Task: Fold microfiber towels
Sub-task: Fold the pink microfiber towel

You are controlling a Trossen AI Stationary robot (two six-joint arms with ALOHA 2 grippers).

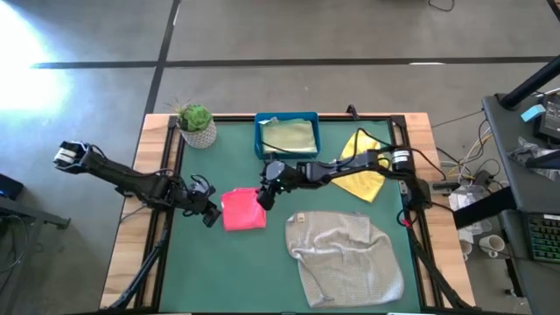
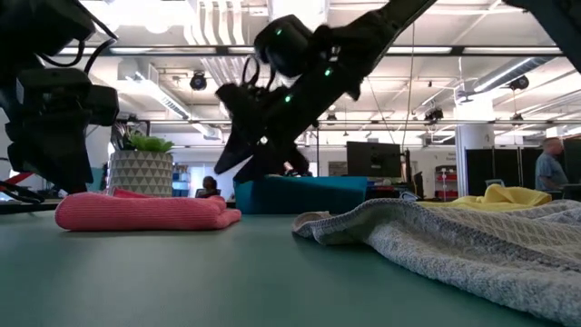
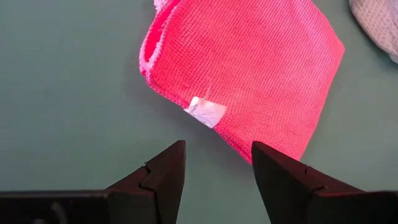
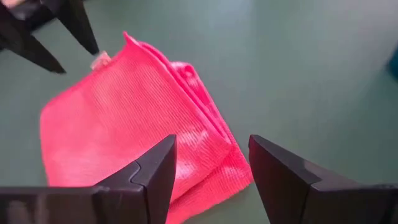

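Microfiber towels are spread over the green table (image 1: 236, 262). From above, the folded hot pink cloth (image 1: 243, 211) lies near the middle, between the left gripper (image 1: 208, 213) at its left edge and the right gripper (image 1: 265, 196) at its right edge. A larger crumpled light grey towel (image 1: 341, 254) lies at the near right, a yellow cloth (image 1: 363, 175) at the far right, and an olive green cloth (image 1: 289, 136) rests in the blue rectangular plastic tray (image 1: 261, 140) beside a small potted green plant (image 1: 196, 124).

At table height, the pink cloth (image 2: 136, 212) shows as a flat, thick stack with the right gripper (image 2: 238, 154) raised above it.

The left wrist camera shows that gripper's fingers (image 3: 163, 180) parted and empty, just short of the pink cloth's white tag (image 3: 207, 112).

The right wrist camera shows its fingers (image 4: 152, 174) also spread and empty above the layered corner (image 4: 217, 162).

These cloths look light, limp and grippy; a pinch at a corner or hem edge should catch best, though stacked layers may slip apart.
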